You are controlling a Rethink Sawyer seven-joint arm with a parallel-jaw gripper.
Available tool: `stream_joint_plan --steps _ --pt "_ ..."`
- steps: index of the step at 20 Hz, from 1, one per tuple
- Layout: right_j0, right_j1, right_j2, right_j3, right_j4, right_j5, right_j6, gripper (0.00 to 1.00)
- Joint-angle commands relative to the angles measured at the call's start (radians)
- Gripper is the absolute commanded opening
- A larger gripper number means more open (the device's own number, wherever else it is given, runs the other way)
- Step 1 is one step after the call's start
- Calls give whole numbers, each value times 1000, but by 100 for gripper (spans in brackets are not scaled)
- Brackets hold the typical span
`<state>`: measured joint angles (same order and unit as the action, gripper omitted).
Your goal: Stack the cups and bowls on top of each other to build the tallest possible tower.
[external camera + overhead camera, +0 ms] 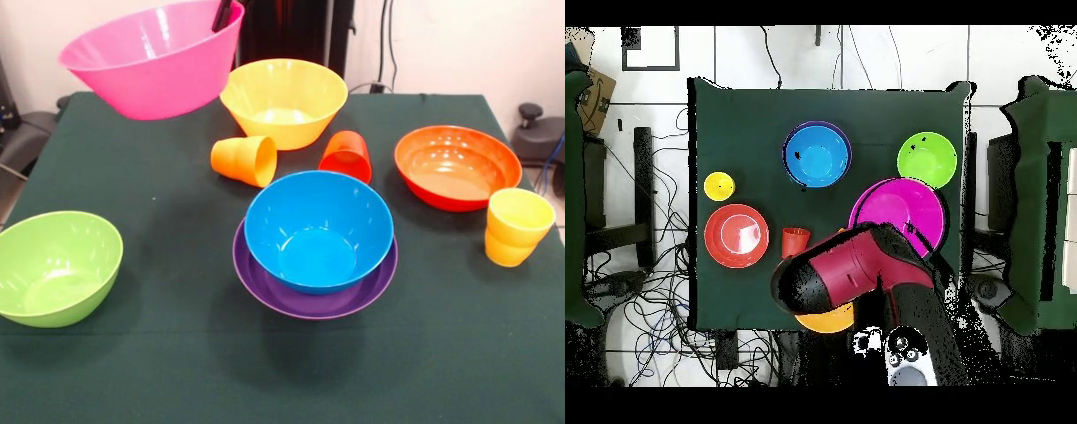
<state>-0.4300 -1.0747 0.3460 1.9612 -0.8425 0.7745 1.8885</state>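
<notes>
My gripper [222, 13] is shut on the far rim of the large pink bowl [154, 57] and holds it tilted in the air above the table's far left; the bowl also shows in the overhead view [900, 215]. The blue bowl [318, 230] sits inside the purple bowl [265, 287] at mid-table. The yellow bowl [284, 99] stands behind them. The ribbed orange cup [244, 159] lies on its side. The red-orange cup [346, 155] lies tipped beside it. The orange-red bowl [456, 166] and the yellow cup [516, 226] are at the right, the green bowl [55, 265] at the left. The small magenta-red bowl is out of view.
In the overhead view my red and black arm [855, 270] reaches over the yellow bowl [827, 320] and hides most of it. The dark green table [177, 371] has open cloth along its near side. Cables and black chairs stand round the table.
</notes>
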Motion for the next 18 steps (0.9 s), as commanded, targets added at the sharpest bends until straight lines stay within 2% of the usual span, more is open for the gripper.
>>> stream_joint_plan --steps 1,8,18 --pt "52 47 65 -69 -85 91 -214 0" --pt "96 43 49 -61 -95 55 -142 0" --pt "165 52 28 -85 -77 85 -89 0"
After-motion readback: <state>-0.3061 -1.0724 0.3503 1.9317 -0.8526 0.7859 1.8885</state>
